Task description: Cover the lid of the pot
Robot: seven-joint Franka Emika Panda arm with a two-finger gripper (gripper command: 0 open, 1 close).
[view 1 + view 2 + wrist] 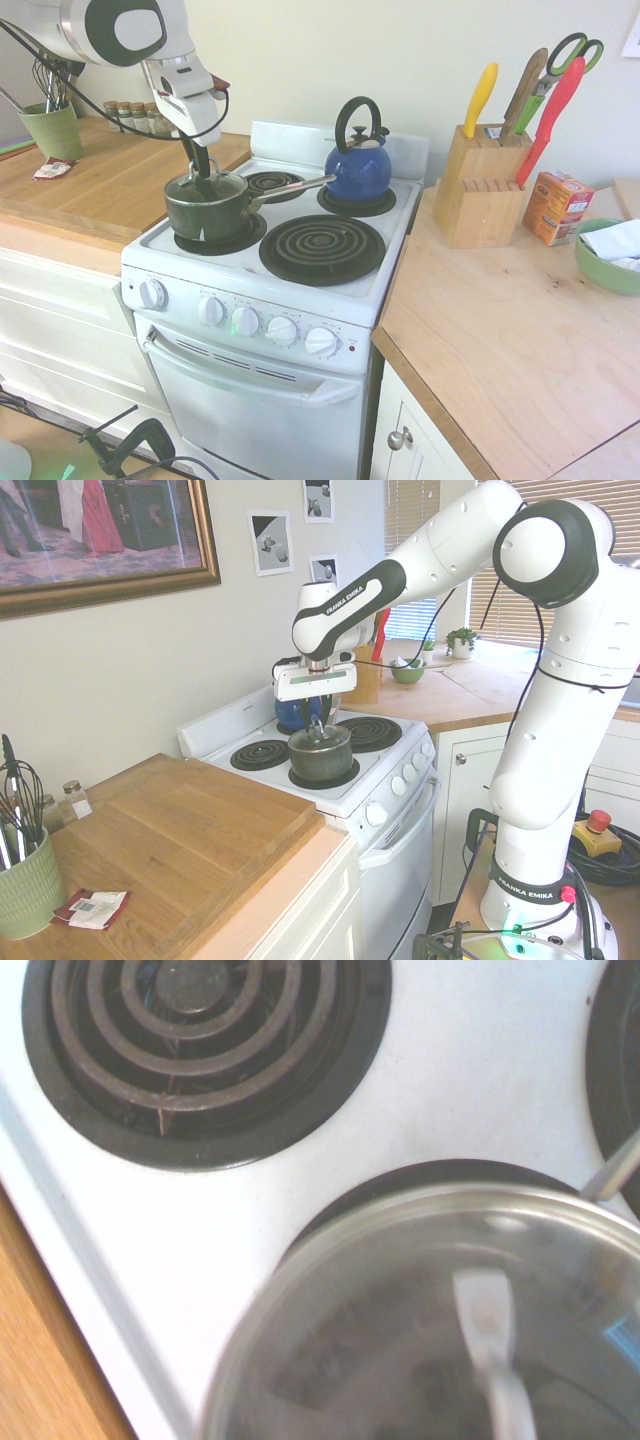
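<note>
Bearing "FRANKA EMIKA", arm (445, 550) has fingers (326, 709) part-open, nothing held, nr lid (333, 739) on pot (321, 764).

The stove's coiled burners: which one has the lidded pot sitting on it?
The front-left burner, beside the wooden counter; the green pot covers its middle, while the kettle stands on the back-right one.

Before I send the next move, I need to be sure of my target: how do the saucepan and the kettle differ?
The saucepan is dark green, while the kettle is blue. The saucepan has a long straight metal handle out to one side; the kettle has a black loop handle over its top. The saucepan wears a clear glass lid; the kettle has none like it. Both stand on burners of the stove.
</note>
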